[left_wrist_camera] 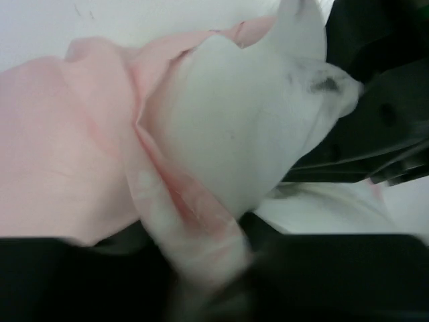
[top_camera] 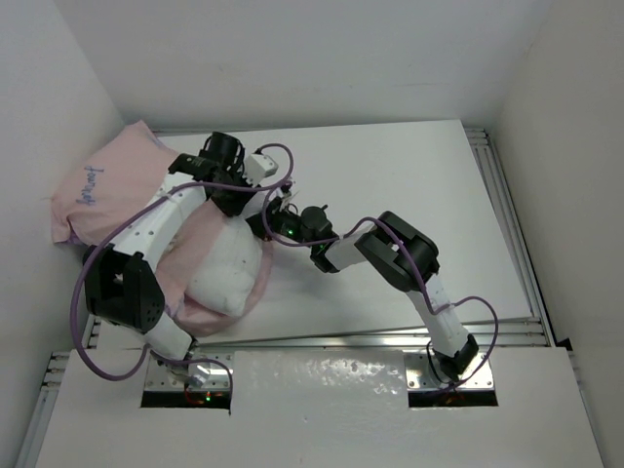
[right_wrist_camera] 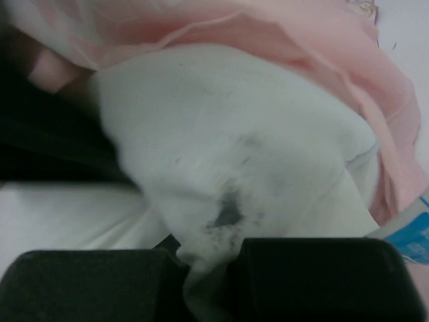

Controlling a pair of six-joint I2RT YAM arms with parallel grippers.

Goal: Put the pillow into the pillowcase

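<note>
The pale pink pillowcase (top_camera: 107, 190) lies inside out at the table's left, bunched round the white pillow (top_camera: 229, 268), whose near end bulges out of its mouth. My left gripper (top_camera: 265, 202) is at the pillow's far right corner. A fold of the pillowcase (left_wrist_camera: 67, 147) runs down between the blurred fingers of my left gripper (left_wrist_camera: 208, 268), beside the pillow (left_wrist_camera: 248, 127). Its jaws stand a little apart. My right gripper (top_camera: 280, 226) meets it there. In its wrist view my right gripper (right_wrist_camera: 208, 275) is shut on a smudged corner of the pillow (right_wrist_camera: 234, 134), under the pillowcase (right_wrist_camera: 268, 33) rim.
The white table (top_camera: 409, 195) stretches to the right of the arms, with metal rails (top_camera: 507, 224) along its right edge. White walls close in on the left, back and right. A blue and white tag (right_wrist_camera: 412, 235) shows at the right wrist view's edge.
</note>
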